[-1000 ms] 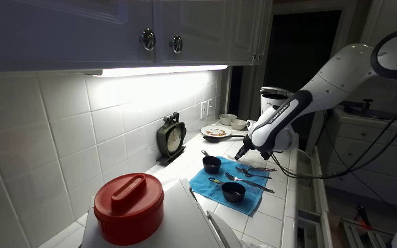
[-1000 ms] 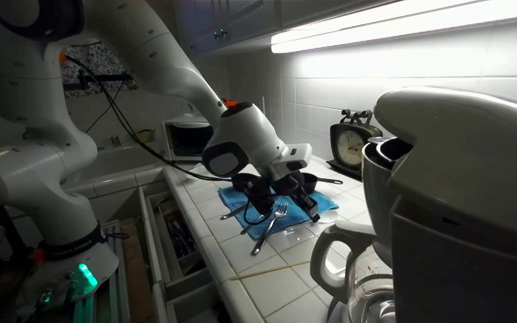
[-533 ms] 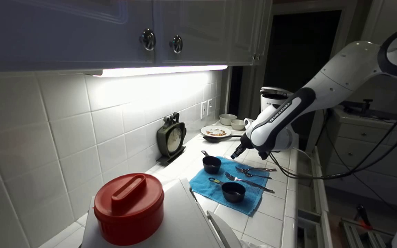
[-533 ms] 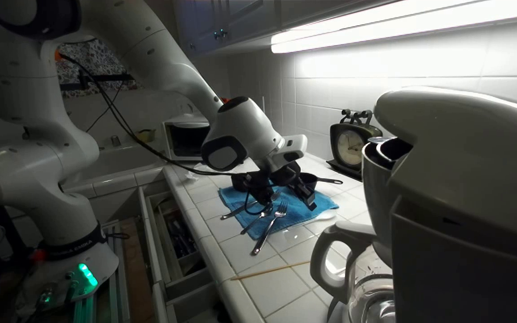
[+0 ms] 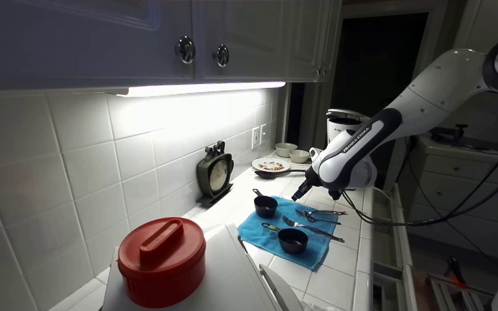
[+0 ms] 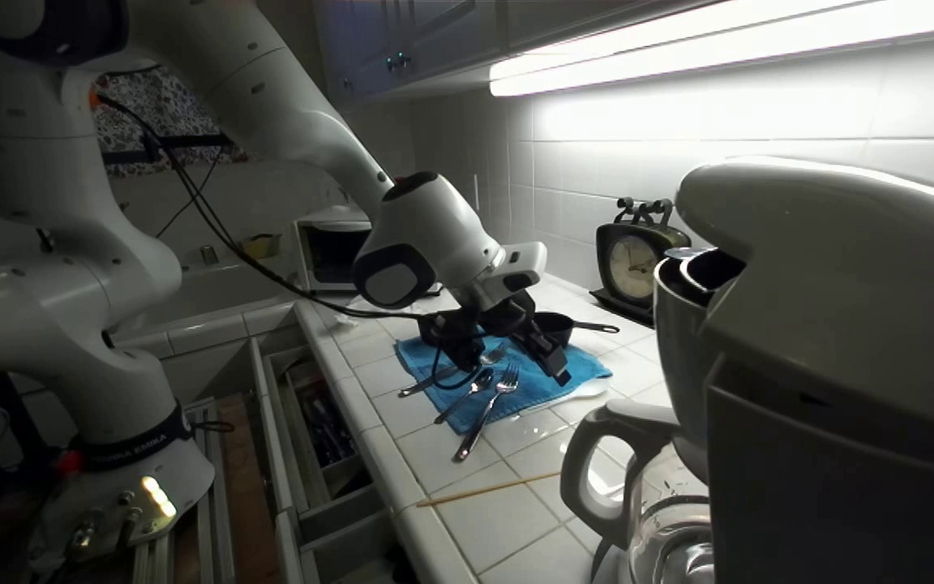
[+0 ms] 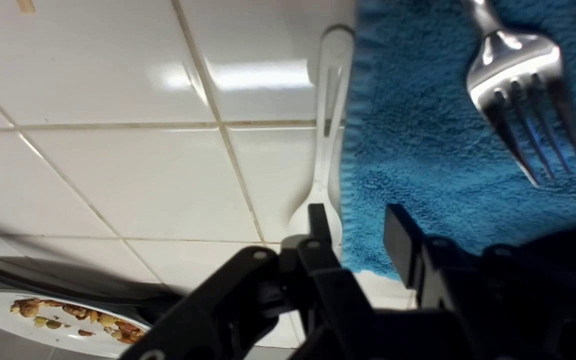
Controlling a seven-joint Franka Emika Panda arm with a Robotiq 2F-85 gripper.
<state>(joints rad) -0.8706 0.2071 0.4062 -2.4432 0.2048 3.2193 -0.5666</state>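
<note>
Wrist view of a partly spread gripper (image 7: 358, 231), blue terry towel (image 7: 418, 135) showing through the gap, white spoon (image 7: 324, 165) lying beside towel on tile countertop (image 7: 178, 180), partly hidden behind one fingertip (image 7: 319, 225), contact unclear.

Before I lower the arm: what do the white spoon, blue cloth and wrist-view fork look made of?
White spoon: probably plastic, smooth; its handle's groove or slot looks molded.
Fork: metal, likely stainless steel, polished; bright highlights on its head.
Blue cloth: terry-like fabric, perhaps cotton, matte; fuzzy pile shows.
</note>
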